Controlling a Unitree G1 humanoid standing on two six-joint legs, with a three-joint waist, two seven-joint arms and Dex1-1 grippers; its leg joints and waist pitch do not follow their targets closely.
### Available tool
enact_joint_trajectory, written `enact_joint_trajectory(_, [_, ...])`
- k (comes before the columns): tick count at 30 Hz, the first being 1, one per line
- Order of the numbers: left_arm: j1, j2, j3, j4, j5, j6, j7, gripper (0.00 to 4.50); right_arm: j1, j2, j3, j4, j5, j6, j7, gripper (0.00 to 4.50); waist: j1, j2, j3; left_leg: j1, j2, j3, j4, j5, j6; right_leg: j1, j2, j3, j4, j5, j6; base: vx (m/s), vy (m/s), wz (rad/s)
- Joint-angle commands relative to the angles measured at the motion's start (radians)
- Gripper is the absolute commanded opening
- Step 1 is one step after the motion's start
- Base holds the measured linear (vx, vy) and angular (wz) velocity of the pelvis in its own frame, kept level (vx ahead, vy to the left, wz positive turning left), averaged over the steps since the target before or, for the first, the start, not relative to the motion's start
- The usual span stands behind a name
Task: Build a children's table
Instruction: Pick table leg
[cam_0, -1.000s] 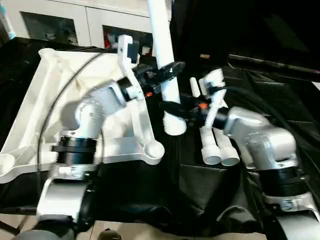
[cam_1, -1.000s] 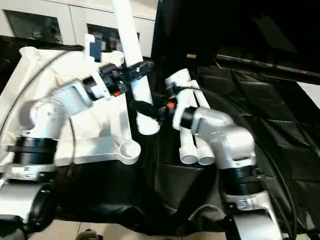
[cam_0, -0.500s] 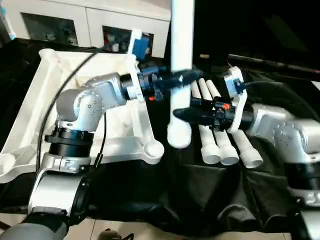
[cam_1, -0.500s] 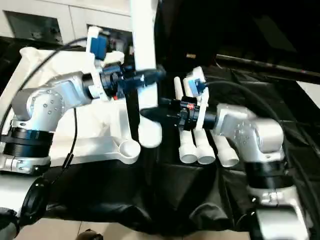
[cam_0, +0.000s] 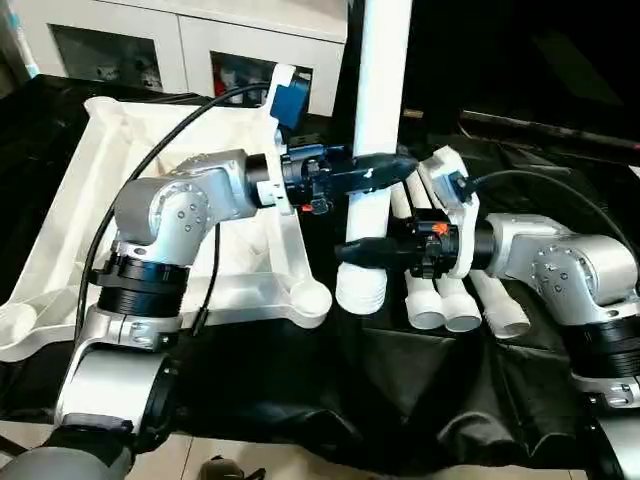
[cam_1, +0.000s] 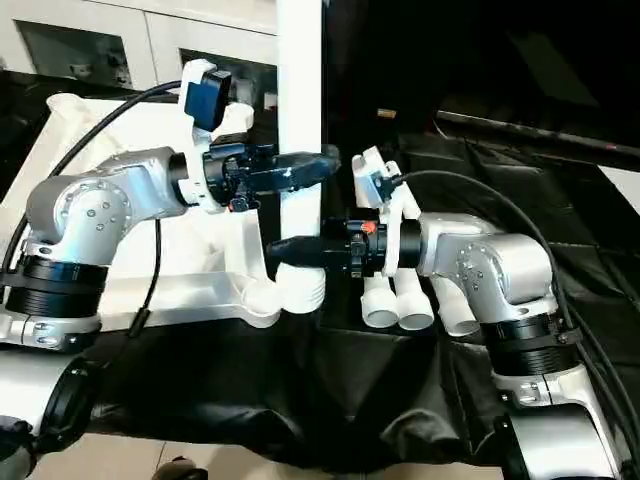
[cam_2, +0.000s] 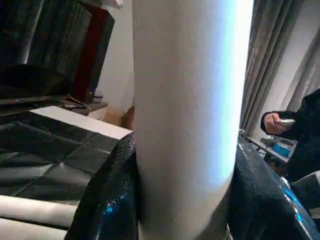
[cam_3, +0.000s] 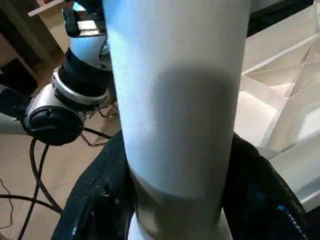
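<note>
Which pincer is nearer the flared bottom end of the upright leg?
Right. The right pincer grips the leg just above its flared end; the left pincer grips higher up.

I looked over every view and found no writing I could read. The upright leg was plain white, with no label or number on it, and the spare legs lying beside it were just as bare. The ribbed underside of the white tabletop carried no mark that I could make out. Some coloured items sat behind the cabinet's glass doors, but they were too small and blurred for me to read anything on them.
</note>
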Motion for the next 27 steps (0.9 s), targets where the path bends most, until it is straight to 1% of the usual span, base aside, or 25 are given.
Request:
enact_joint_trajectory(1, [-0.027, -0.012, 0.005, -0.02, -0.017, -0.006, 0.005, 1.88, -0.005, 0.003, 0.002, 0.019, -0.017, -0.005, -0.022, 1.96, 0.003, 0.011, -0.071, 0.016, -0.004, 0.014, -0.059, -0.187, -0.04, 0.061, -0.056, 0.028, -0.075, -0.209, -0.154, 0.0, 0.0, 0.0])
enact_joint_trajectory(2, [-0.024, -0.013, 0.005, -0.022, -0.016, -0.006, 0.008, 1.88, -0.005, 0.008, -0.001, 0.021, -0.02, -0.012, -0.03, 1.95, 0.003, 0.012, -0.071, 0.016, -0.004, 0.014, -0.059, -0.187, -0.041, 0.06, -0.056, 0.027, -0.075, -0.208, -0.154, 0.0, 0.0, 0.0])
enact_joint_trajectory(3, [-0.023, -0.013, 0.006, -0.023, -0.014, -0.008, 0.011, 1.88, -0.006, 0.01, -0.003, 0.022, -0.021, -0.014, -0.034, 1.95, 0.003, 0.014, -0.072, 0.017, -0.004, 0.013, -0.059, -0.186, -0.042, 0.06, -0.056, 0.028, -0.074, -0.202, -0.155, 0.0, 0.0, 0.0])
enact_joint_trajectory(4, [-0.021, -0.019, 0.015, -0.018, -0.01, -0.003, 0.043, 2.44, -0.007, 0.02, -0.011, 0.024, -0.026, -0.027, -0.052, 1.95, 0.004, 0.014, -0.072, 0.016, -0.004, 0.013, -0.058, -0.181, -0.043, 0.061, -0.056, 0.028, -0.072, -0.188, -0.159, 0.0, 0.0, 0.0])
enact_joint_trajectory(5, [-0.025, -0.023, 0.022, -0.012, -0.013, 0.009, 0.057, 2.44, -0.008, 0.023, -0.015, 0.025, -0.028, -0.03, -0.06, 1.95, 0.003, 0.014, -0.072, 0.015, -0.004, 0.013, -0.058, -0.182, -0.044, 0.061, -0.055, 0.028, -0.071, -0.183, -0.161, 0.0, 0.0, 0.0])
enact_joint_trajectory(6, [-0.03, -0.03, 0.037, -0.002, -0.011, 0.013, 0.09, 2.58, -0.009, 0.031, -0.022, 0.026, -0.034, -0.039, -0.079, 1.94, 0.003, 0.013, -0.073, 0.015, -0.004, 0.014, -0.057, -0.179, -0.046, 0.061, -0.056, 0.027, -0.07, -0.176, -0.164, 0.0, 0.0, 0.0])
enact_joint_trajectory(7, [-0.032, -0.031, 0.041, 0.0, -0.01, 0.014, 0.098, 2.61, -0.01, 0.033, -0.024, 0.026, -0.035, -0.041, -0.084, 1.94, 0.003, 0.013, -0.072, 0.015, -0.004, 0.014, -0.058, -0.177, -0.047, 0.061, -0.056, 0.027, -0.07, -0.174, -0.165, 0.0, 0.0, 0.0])
enact_joint_trajectory(8, [-0.031, -0.033, 0.048, -0.004, 0.005, 0.007, 0.133, 2.61, -0.01, 0.043, -0.03, 0.027, -0.051, -0.059, -0.118, 1.94, 0.003, 0.014, -0.072, 0.017, -0.005, 0.013, -0.058, -0.179, -0.048, 0.061, -0.054, 0.027, -0.072, -0.178, -0.164, 0.0, 0.0, 0.0])
enact_joint_trajectory(9, [-0.028, -0.033, 0.044, -0.013, 0.044, -0.014, 0.183, 2.68, -0.011, 0.052, -0.033, 0.029, -0.078, -0.082, -0.163, 1.94, 0.003, 0.021, -0.072, 0.016, -0.002, 0.012, -0.06, -0.185, -0.054, 0.059, -0.055, 0.028, -0.072, -0.175, -0.16, 0.0, 0.0, 0.0])
enact_joint_trajectory(10, [-0.027, -0.033, 0.041, -0.016, 0.066, -0.026, 0.211, 2.91, -0.012, 0.056, -0.033, 0.031, -0.093, -0.093, -0.185, 1.93, 0.003, 0.018, -0.073, 0.018, -0.004, 0.012, -0.059, -0.188, -0.06, 0.06, -0.055, 0.028, -0.073, -0.183, -0.152, 0.0, 0.0, 0.0])
enact_joint_trajectory(11, [-0.026, -0.034, 0.038, -0.018, 0.09, -0.039, 0.241, 2.91, -0.013, 0.06, -0.033, 0.032, -0.108, -0.104, -0.207, 1.93, 0.003, 0.018, -0.073, 0.018, -0.005, 0.012, -0.058, -0.19, -0.059, 0.061, -0.055, 0.028, -0.073, -0.187, -0.149, 0.0, 0.0, 0.0])
enact_joint_trajectory(14, [-0.015, -0.044, 0.03, -0.024, 0.169, -0.057, 0.367, 3.15, -0.015, 0.08, -0.029, 0.039, -0.162, -0.142, -0.292, 1.93, 0.002, 0.019, -0.072, 0.018, -0.002, 0.011, -0.06, -0.187, -0.066, 0.06, -0.055, 0.029, -0.074, -0.192, -0.131, 0.0, 0.0, 0.0])
enact_joint_trajectory(15, [-0.007, -0.057, 0.034, -0.031, 0.184, -0.052, 0.417, 3.15, -0.016, 0.095, -0.032, 0.038, -0.172, -0.145, -0.327, 1.93, 0.002, 0.019, -0.073, 0.019, -0.003, 0.011, -0.06, -0.186, -0.067, 0.06, -0.055, 0.029, -0.072, -0.19, -0.131, 0.0, 0.0, 0.0])
enact_joint_trajectory(16, [-0.005, -0.068, 0.042, -0.033, 0.184, -0.043, 0.445, 3.18, -0.017, 0.104, -0.034, 0.038, -0.18, -0.149, -0.349, 1.93, 0.001, 0.017, -0.073, 0.017, -0.005, 0.012, -0.059, -0.181, -0.067, 0.06, -0.054, 0.028, -0.072, -0.185, -0.132, 0.0, 0.0, 0.0])
enact_joint_trajectory(19, [0.001, -0.085, 0.047, -0.031, 0.188, -0.029, 0.489, 3.18, -0.023, 0.125, -0.035, 0.038, -0.198, -0.152, -0.399, 1.93, 0.002, 0.016, -0.074, 0.017, -0.006, 0.012, -0.058, -0.175, -0.06, 0.061, -0.053, 0.029, -0.071, -0.17, -0.133, 0.0, 0.0, 0.0])
enact_joint_trajectory(21, [0.002, -0.097, 0.054, -0.023, 0.195, -0.035, 0.524, 2.82, -0.029, 0.142, -0.041, 0.038, -0.204, -0.15, -0.433, 1.93, 0.0, 0.016, -0.074, 0.017, -0.007, 0.012, -0.059, -0.172, -0.061, 0.061, -0.052, 0.029, -0.071, -0.159, -0.133, 0.0, 0.0, 0.0])
enact_joint_trajectory(24, [0.0, -0.111, 0.065, -0.015, 0.188, -0.046, 0.534, 2.78, -0.031, 0.153, -0.04, 0.033, -0.206, -0.148, -0.446, 1.93, -0.002, 0.016, -0.074, 0.016, -0.007, 0.012, -0.058, -0.174, -0.059, 0.061, -0.052, 0.029, -0.071, -0.154, -0.134, 0.0, 0.0, 0.0])
enact_joint_trajectory(27, [-0.003, -0.123, 0.071, -0.012, 0.185, -0.05, 0.536, 2.45, -0.025, 0.163, -0.028, 0.023, -0.213, -0.152, -0.454, 1.93, -0.005, 0.016, -0.072, 0.016, -0.008, 0.012, -0.059, -0.188, -0.058, 0.06, -0.052, 0.029, -0.075, -0.178, -0.124, 0.0, 0.0, 0.0])
